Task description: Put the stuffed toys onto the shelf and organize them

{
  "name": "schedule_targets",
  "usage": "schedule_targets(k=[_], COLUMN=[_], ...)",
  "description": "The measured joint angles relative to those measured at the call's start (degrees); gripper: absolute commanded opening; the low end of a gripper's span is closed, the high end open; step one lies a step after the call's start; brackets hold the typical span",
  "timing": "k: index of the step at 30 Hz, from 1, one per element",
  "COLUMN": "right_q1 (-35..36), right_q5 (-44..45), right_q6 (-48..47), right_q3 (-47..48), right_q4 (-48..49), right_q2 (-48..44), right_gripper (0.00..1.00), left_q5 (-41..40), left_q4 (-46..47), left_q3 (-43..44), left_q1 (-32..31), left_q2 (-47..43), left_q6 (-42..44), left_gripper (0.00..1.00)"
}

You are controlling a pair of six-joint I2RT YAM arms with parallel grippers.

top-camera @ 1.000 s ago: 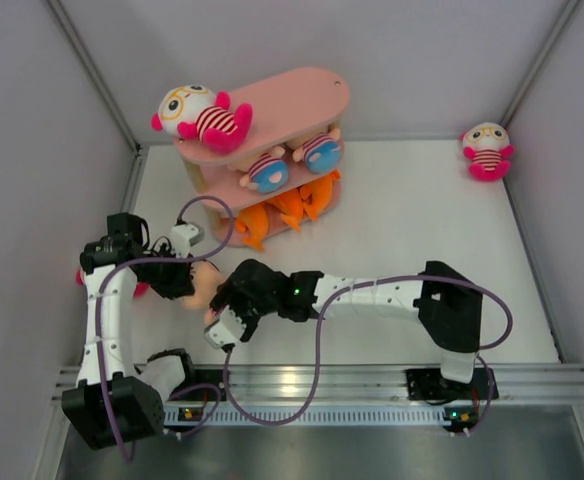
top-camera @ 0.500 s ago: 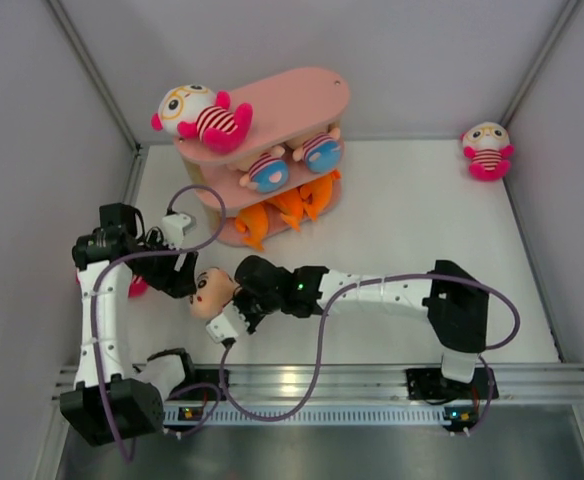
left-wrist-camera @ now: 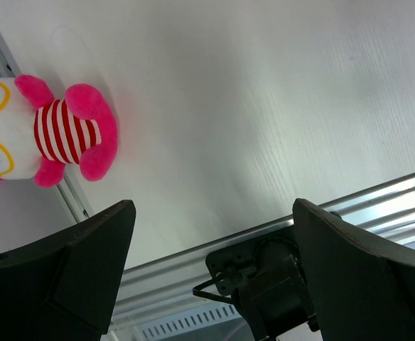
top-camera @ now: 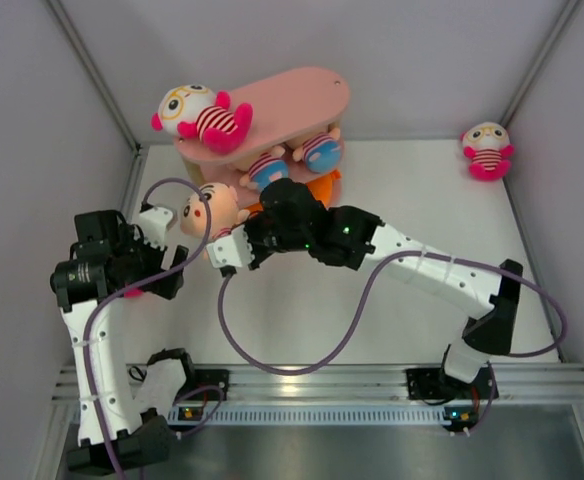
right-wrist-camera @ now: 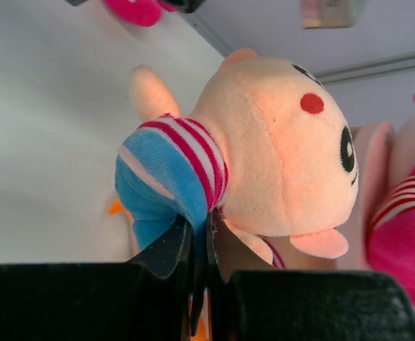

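**A:** White desk (top-camera: 392, 275), pale grey walls on three sides, pink shelf (top-camera: 302, 95) at the back. Which step is this?

**B:** A carry, I'd say. The right fingers (right-wrist-camera: 197, 249) are pinched shut on the blue bottom of a peach-headed doll (right-wrist-camera: 271, 163). It hangs head-outward just in front of the shelf's left end and, as far as I can tell, clear of the desk.

**A:** And the other arm?

**B:** The left fingers (left-wrist-camera: 72, 263) stand wide apart with nothing between them, over bare desk near the left wall. A striped doll (left-wrist-camera: 44, 131) lies beyond them, against the wall rail.

**A:** What's on the shelf?

**B:** On the top board is a glasses doll (top-camera: 197, 115), lying at the left end. The middle board holds two shelved peach dolls (top-camera: 319, 152) side by side. The orange sharks (top-camera: 322, 188) are on the bottom board, mostly hidden behind the right arm. One corner doll (top-camera: 487, 150) sits well apart, at the far right of the desk.

**A:** So what does the next move call for?

**B:** Probably getting the held doll onto the middle board with its own kind. The gap between boards looks low, so it likely has to go in sideways without knocking the two already there. The grip is only on loose fabric, so the head may swing.

**A:** Any labels or writing?

**B:** None I can read. The right wrist view shows a small blurred part of the left gripper's camera mount, too soft to make out clearly.
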Motion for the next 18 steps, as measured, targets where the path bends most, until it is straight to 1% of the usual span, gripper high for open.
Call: schedule_targets(k=[3,7,13,18], right_q1=[-0.02,-0.13,-0.37,-1.4], right_q5=[2.62,6.69,12.98,16.17], right_q6=[-1.4,-2.47,-3.58,-4.0], right_q3=[8.35,13.57,16.65,20.72], right_q4=[-2.93,-6.29,-8.39,-8.48], right_q2=[4.35,9.75,16.02,19.96], right_gripper=[0.02,0.02,0.01,0.01], left_q5=[-1.2,-2.4,-4.72,-5.53], left_q4=[-0.02,-0.04,-0.04,-0.04], left_q3=[-0.07,-1.05,-2.54,-4.0], left_q1=[0.0,0.0,0.0,-0.02], left_q2=[0.66,0.66,-0.68,-0.9], left_q6=[-0.98,-1.2,-0.7,-0.72], left_gripper=[0.98,0.98,0.98,0.98])
